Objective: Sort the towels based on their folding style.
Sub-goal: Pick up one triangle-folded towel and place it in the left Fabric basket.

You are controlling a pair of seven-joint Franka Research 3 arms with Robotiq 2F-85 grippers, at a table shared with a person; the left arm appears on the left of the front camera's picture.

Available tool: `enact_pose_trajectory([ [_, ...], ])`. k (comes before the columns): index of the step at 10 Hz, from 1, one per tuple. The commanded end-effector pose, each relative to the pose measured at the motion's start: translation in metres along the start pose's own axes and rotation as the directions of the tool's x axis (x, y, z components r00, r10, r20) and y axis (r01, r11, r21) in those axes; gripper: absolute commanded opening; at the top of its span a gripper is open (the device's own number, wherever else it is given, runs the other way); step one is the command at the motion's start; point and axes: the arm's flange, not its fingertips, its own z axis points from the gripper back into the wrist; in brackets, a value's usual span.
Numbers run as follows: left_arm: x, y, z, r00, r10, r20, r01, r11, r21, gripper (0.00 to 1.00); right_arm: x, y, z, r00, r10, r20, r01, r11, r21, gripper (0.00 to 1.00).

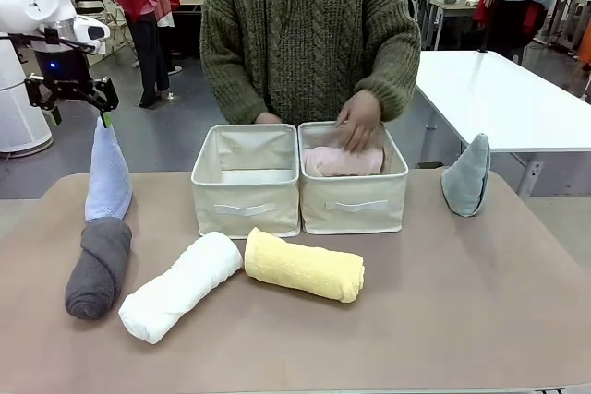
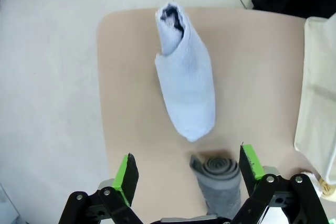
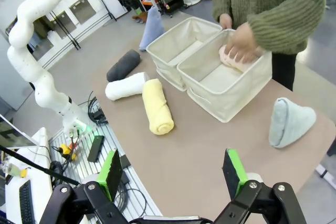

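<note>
My left gripper hangs released over the light blue cone towel at the table's edge. My right gripper, released too, faces its open middle. The right bin holds the pink towel (a person's hand on it).

Two beige fabric bins stand side by side, touching, on the brown table — a white table stands beyond.

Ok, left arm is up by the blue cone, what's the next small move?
Probably ease the left jaws forward over the blue cone. They stand open, but the wrist view centres them above the end of the grey roll, with the cone standing just ahead.
</note>
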Motion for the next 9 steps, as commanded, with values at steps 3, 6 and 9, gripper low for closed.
enact_pose_trajectory([
  [3, 0.040, 0.000, -0.037, 0.994, 0.002, 0.106, -0.005, 1.000, 0.028, 1.00, 0.000, -0.001, 0.000, 1.000, 0.018, 0.019, -0.018, 1.000, 0.016, 1.00],
  [6, 0.059, 0.002, -0.052, 0.996, 0.028, 0.090, -0.031, 0.999, 0.032, 1.00, 0.000, -0.001, 0.000, 1.000, 0.018, 0.019, -0.018, 1.000, 0.016, 1.00],
  [9, 0.072, 0.005, -0.069, 0.998, 0.018, 0.063, -0.019, 1.000, 0.014, 0.66, 0.000, -0.001, 0.000, 1.000, 0.018, 0.019, -0.018, 1.000, 0.016, 1.00],
])
